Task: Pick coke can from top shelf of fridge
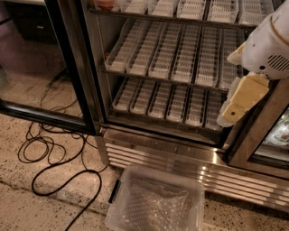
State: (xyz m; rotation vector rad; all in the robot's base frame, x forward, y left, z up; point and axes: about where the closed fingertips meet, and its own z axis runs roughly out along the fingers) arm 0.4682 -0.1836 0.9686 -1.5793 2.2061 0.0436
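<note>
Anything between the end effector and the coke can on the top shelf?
Nothing visible does. The end effector hangs at the right side of the fridge, level with the lower racks. The coke can sits at the left end of the top shelf, mostly out of frame.
</note>
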